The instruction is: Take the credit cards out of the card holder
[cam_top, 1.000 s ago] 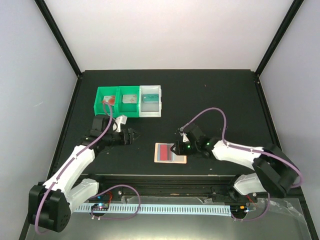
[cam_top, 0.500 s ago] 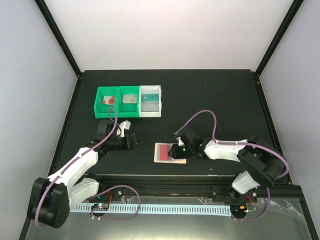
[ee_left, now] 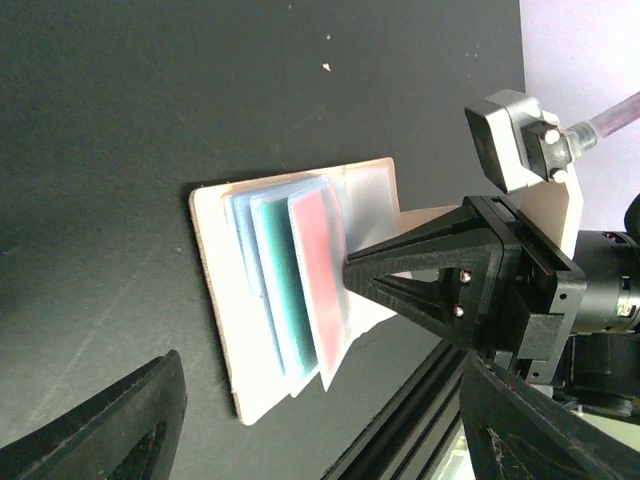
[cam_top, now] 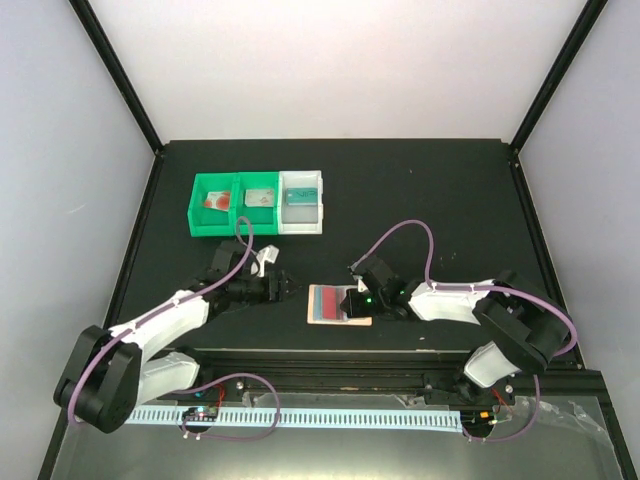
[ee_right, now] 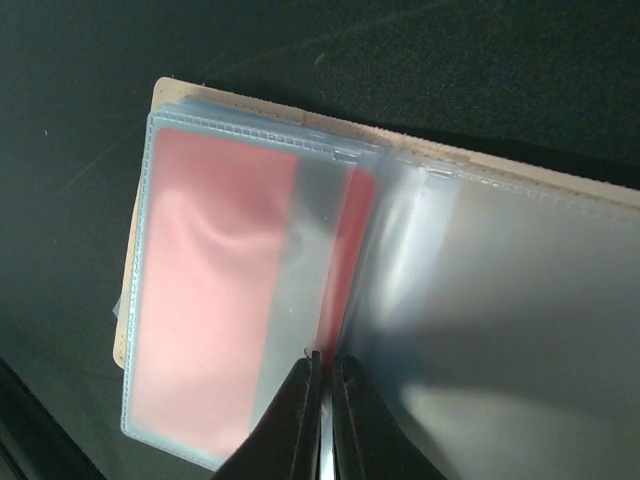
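Right gripper (ee_right: 322,388) tight on red-pink card (ee_right: 215,290) in card holder (ee_left: 214,285); left gripper (cam_top: 284,288) spread

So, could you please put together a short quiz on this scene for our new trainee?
1. True or false: the left gripper is holding a card.
2. Which card in the card holder is the right gripper closed on? A teal; B red; C grey-blue.
3. How many cards show fanned out in the holder in the left wrist view?
Key: 1. False: its fingers are spread open, apart from the holder. 2. B, the red card. 3. Three.
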